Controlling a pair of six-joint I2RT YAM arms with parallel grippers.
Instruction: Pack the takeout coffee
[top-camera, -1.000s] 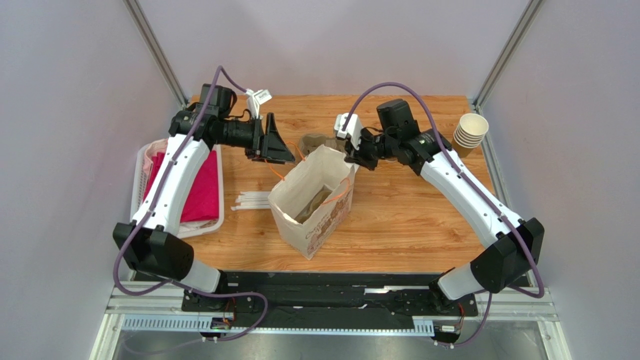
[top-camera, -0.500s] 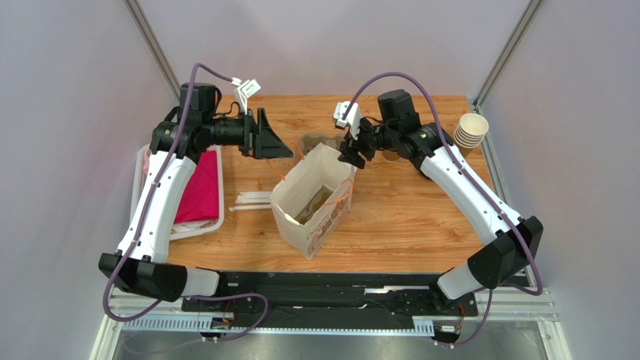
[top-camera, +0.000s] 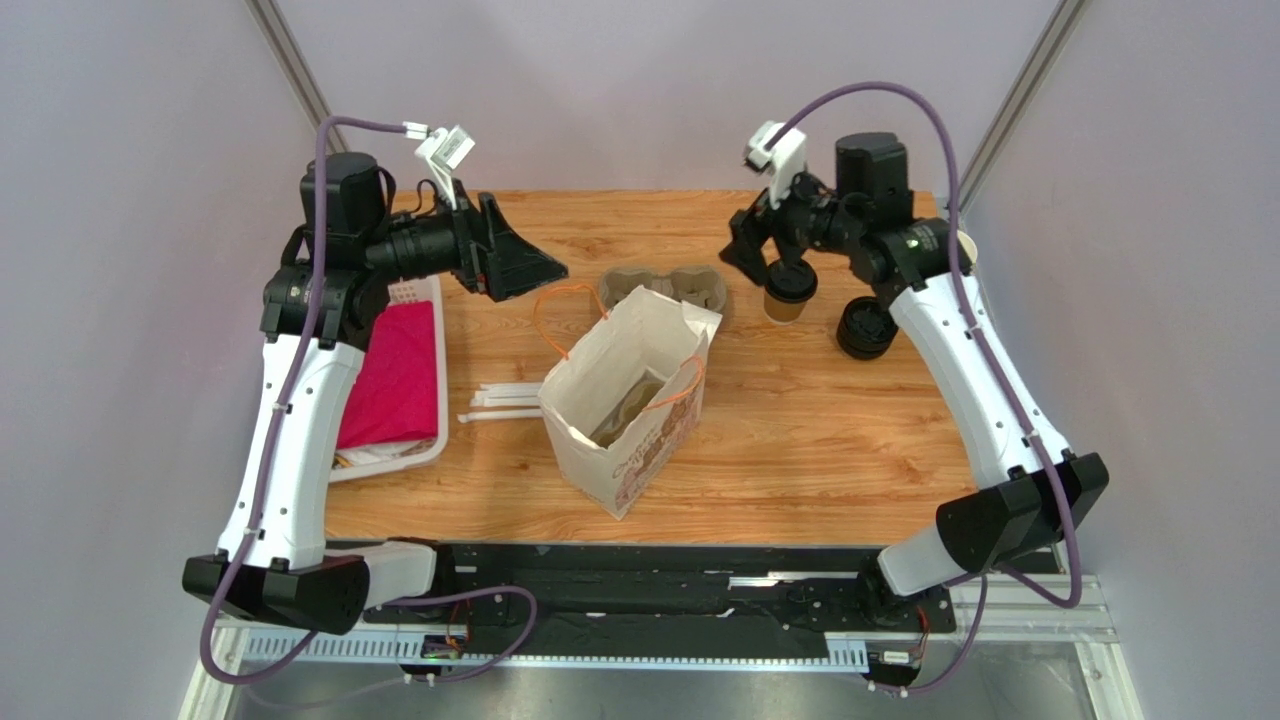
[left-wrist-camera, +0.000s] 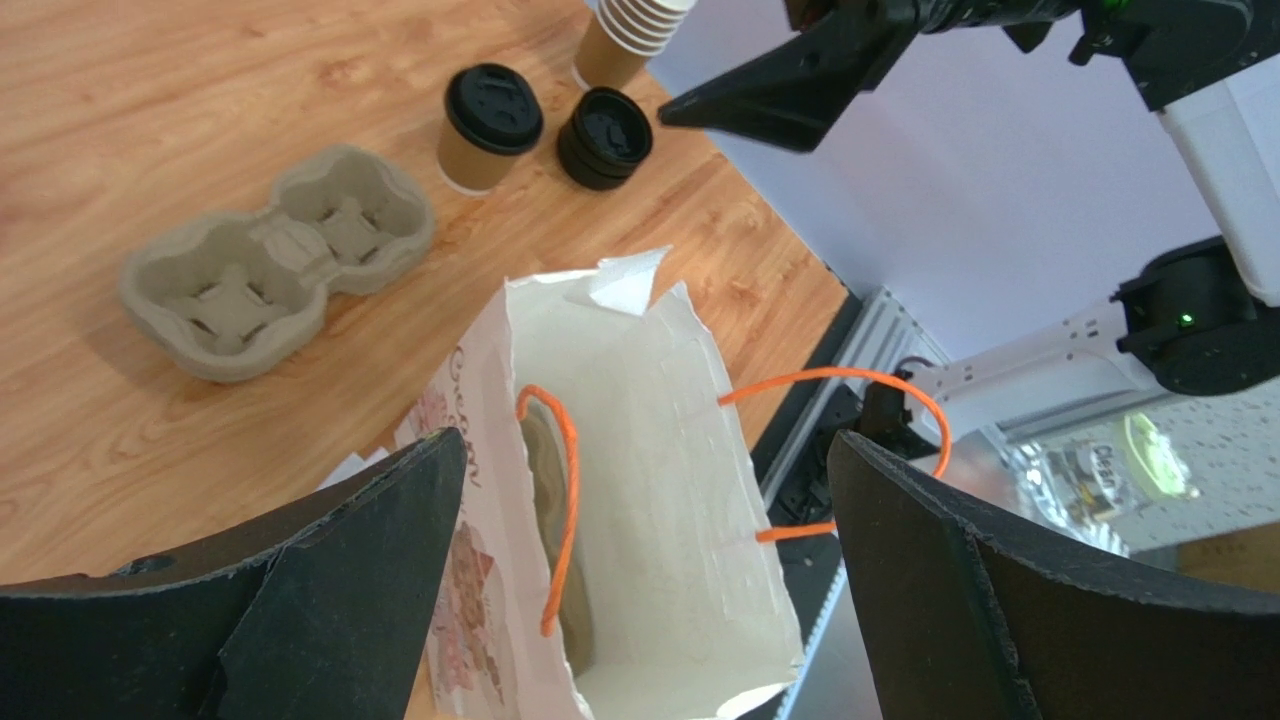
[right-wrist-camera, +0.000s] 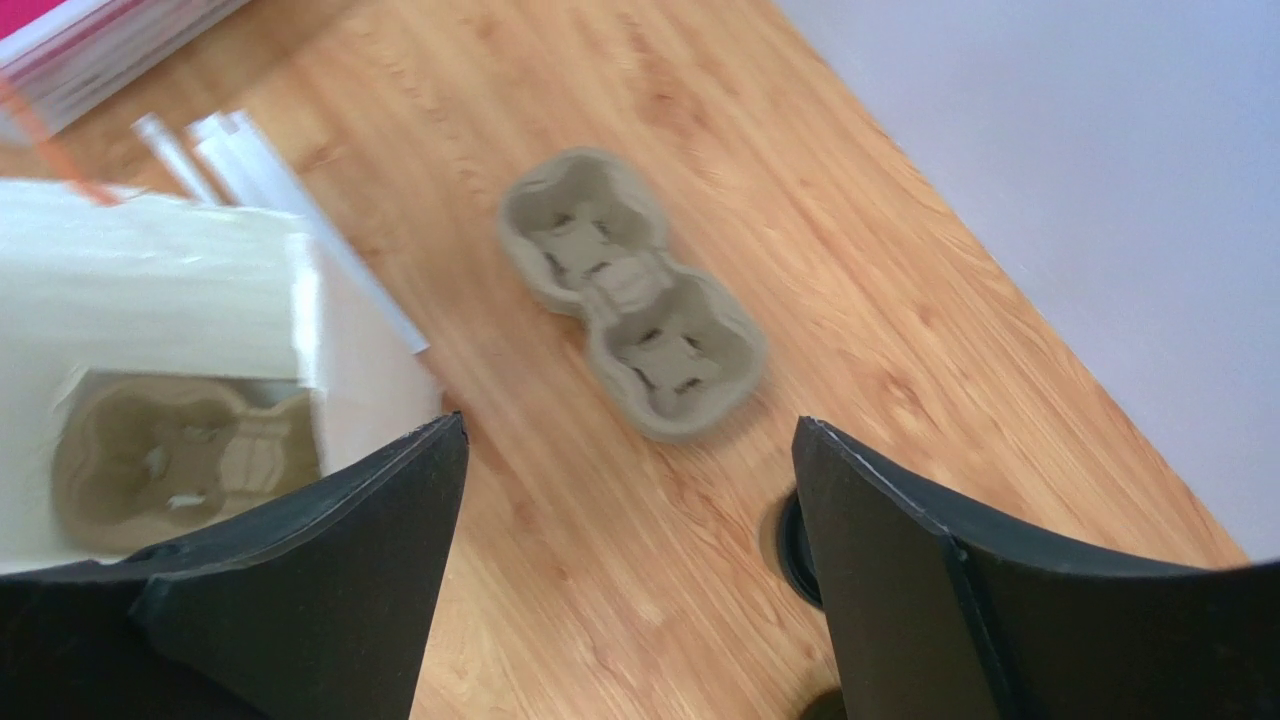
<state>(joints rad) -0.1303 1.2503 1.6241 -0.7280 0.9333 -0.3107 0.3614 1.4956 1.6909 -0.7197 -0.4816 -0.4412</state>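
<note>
My left claw (top-camera: 529, 270) is spread wide and holds nothing. In its wrist camera the two black fingers (left-wrist-camera: 323, 585) frame the open mouth of the paper bag (left-wrist-camera: 639, 450), clear of its walls and of the orange handles (left-wrist-camera: 559, 495). That arm rises steeply from its base and bends at the elbow, so the wrist lies nearly level, up and to the left of the bag and aimed down at it. My right claw (top-camera: 748, 252) is also parted wide and empty, hanging in the air beyond the bag's far-right corner. Its arm stretches long from the base, with the wrist turned back toward the bag. The takeout coffee (top-camera: 786, 293) stands upright on the table (top-camera: 842, 435) beyond and to the right of the bag, black lid on, close beside my right claw but not gripped by it. Just beyond the bag's far side, left of the coffee, lies an empty cup carrier (top-camera: 661, 285). A second carrier (right-wrist-camera: 166, 450) rests on the bag's floor. A stack of loose black lids (top-camera: 867, 326) sits farther right of the bag than the coffee.
</note>
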